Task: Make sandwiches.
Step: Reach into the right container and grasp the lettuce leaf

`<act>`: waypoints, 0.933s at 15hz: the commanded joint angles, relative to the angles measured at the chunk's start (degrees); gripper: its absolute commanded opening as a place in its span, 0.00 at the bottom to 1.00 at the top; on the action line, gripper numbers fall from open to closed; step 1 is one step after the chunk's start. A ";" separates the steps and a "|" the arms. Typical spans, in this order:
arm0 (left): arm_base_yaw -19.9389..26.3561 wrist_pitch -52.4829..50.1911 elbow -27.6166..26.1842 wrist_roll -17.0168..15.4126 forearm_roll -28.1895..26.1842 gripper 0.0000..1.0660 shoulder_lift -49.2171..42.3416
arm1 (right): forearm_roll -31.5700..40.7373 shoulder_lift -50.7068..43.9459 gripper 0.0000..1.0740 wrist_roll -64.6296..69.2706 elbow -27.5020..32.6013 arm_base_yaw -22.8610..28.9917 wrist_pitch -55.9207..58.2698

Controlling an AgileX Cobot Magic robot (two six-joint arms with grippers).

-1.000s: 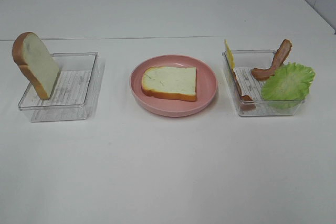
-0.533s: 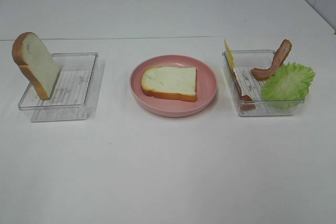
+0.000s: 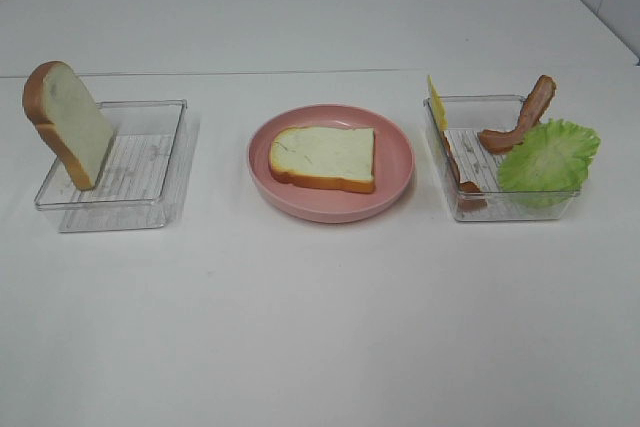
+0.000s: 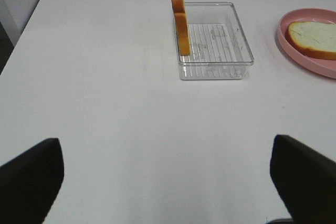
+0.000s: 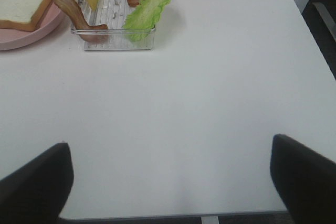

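1. Early on: one slice (image 3: 322, 157) on the middle plate (image 3: 396, 169), bare.
2. Left claw (image 4: 165, 153) and right claw (image 5: 170, 150) hang wide open, empty.
3. Next, probably: right claw fetches lettuce (image 3: 548, 155) from the right tray (image 3: 500, 205).

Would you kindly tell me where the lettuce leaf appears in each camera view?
Exterior high: lettuce at the far right, leaning over the right end of the right tray.
Left wrist: not in it.
Right wrist: lettuce draped over the same tray's wall, beside the bacon.
Shared landmark: the pink plate, seen in all three.
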 commanded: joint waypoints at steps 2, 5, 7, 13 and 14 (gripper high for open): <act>0.17 -0.29 0.06 0.11 -0.06 0.95 -1.32 | 0.17 -1.55 0.92 -0.23 0.06 -0.34 -0.57; 0.17 -0.29 0.06 0.11 -0.06 0.95 -1.09 | -1.95 2.81 0.92 1.26 -1.38 -0.34 -5.27; 0.17 -0.29 0.06 0.11 -0.06 0.95 -0.97 | -2.69 6.76 0.92 3.38 -1.38 -0.34 -10.89; 0.17 -0.29 0.06 0.11 -0.06 0.95 -0.97 | -1.78 35.41 0.92 6.59 -4.87 -0.34 -22.29; 0.17 -0.29 0.06 0.11 -0.06 0.95 -0.97 | -1.78 38.10 0.92 6.88 -6.19 -0.34 -22.06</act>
